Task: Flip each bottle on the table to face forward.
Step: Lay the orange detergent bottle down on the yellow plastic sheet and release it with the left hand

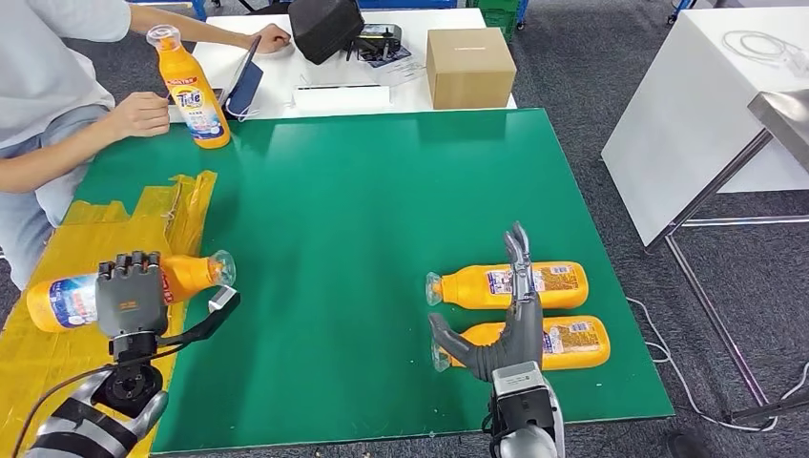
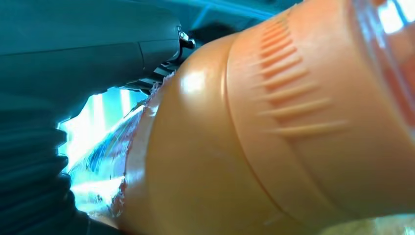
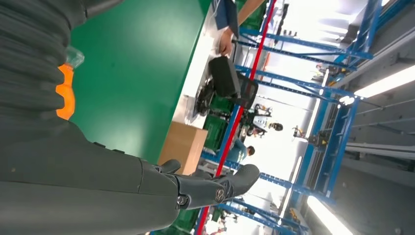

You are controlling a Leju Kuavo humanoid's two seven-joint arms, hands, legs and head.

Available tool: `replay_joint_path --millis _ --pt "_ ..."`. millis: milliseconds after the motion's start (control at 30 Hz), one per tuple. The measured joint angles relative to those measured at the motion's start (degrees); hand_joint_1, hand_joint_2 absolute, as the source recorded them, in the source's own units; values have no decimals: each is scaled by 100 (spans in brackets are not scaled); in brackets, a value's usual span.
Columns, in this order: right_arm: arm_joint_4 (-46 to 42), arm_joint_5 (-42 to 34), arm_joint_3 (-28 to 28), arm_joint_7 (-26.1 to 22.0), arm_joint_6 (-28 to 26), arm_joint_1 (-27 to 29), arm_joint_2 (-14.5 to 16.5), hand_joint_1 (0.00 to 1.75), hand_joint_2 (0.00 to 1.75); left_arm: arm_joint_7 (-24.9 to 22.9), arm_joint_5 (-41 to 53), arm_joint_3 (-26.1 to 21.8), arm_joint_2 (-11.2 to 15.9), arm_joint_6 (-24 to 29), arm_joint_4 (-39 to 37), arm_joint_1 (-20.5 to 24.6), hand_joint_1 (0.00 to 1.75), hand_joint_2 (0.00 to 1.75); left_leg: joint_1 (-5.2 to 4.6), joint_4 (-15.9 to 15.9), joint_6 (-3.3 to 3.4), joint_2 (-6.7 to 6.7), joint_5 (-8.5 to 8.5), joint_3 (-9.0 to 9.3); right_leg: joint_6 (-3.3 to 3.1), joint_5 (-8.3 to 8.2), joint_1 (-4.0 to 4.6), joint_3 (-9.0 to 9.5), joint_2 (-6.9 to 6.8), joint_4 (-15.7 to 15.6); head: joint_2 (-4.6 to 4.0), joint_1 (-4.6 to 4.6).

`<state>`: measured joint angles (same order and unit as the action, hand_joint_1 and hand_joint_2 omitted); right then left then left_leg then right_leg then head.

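Green covers the table (image 1: pixel 363 219), with a yellow sheet (image 1: pixel 67 277) spread over its left edge and a white table (image 1: pixel 324 76) behind it carrying a cardboard box (image 1: pixel 469 65). A person (image 1: pixel 48 86) at the far left sits beside an upright orange bottle (image 1: pixel 194 91) whose label reads "Tide". Over the yellow sheet the left robot hand (image 1: pixel 131 296) grips a lying bottle (image 1: pixel 67 298) around its middle, fingers wrapped over it, clear cap pointing to the right; the left wrist view shows its ribbed orange shoulder close up. At the near right two more bottles lie side by side, caps to the left: the far bottle (image 1: pixel 558 284) and the near bottle (image 1: pixel 577 342), labels too small to read. The right robot hand (image 1: pixel 506 329) hovers over them, fingers straight and thumb spread, holding nothing.
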<state>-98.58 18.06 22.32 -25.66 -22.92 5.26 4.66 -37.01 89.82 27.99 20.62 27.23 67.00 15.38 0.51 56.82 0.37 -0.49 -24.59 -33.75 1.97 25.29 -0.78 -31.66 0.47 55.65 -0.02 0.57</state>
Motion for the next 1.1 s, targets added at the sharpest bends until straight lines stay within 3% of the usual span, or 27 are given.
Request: replay_joint_path --millis 133,200,433,767,800,900,933,1100 --pt "-10 65 -21 6 -47 16 0 0 175 26 4 400 151 -140 -539 244 175 175 1 0 0 1 0 -1 0 0 -3 0 3 0 0 -2" --pt "-10 101 -26 23 -68 27 1 0 175 262 4 412 171 -292 -745 317 175 175 -1 1 0 1 0 -1 1 0 -5 0 3 -1 0 -2" --pt "-36 225 -84 89 -126 68 2 0 175 2254 -571 -456 -146 -840 -1174 341 175 175 -3 1 0 -4 -1 1 0 0 -4 6 0 -2 0 0" --pt "-42 299 -178 131 -126 105 2 0 175 2987 -1084 -1155 -431 -1278 -1119 274 175 175 -4 -2 0 -8 -1 32 0 1 -2 42 -2 -2 0 1" --pt "-42 308 -183 135 -126 105 2 0 175 3130 -1262 -1203 -440 -1329 -1074 254 147 175 -4 -2 -1 -8 -1 35 0 2 -2 45 -2 -2 0 1" --pt "-41 329 -205 140 -126 105 2 0 175 3370 -1640 -1305 -451 -1467 -919 167 17 175 -4 -2 -1 -9 -1 37 0 2 -3 48 -3 -2 0 0" --pt "-41 341 -211 140 -126 105 2 0 175 3379 -1700 -1322 -452 -1524 -867 134 0 175 -4 -2 -1 -9 -1 37 0 2 -3 49 -3 -2 0 0" --pt "-41 386 -218 169 -120 105 2 0 175 3379 -1905 -1377 -423 -1765 -637 1 0 175 -4 -2 -1 -8 -1 39 0 2 -3 53 -3 -2 0 0"
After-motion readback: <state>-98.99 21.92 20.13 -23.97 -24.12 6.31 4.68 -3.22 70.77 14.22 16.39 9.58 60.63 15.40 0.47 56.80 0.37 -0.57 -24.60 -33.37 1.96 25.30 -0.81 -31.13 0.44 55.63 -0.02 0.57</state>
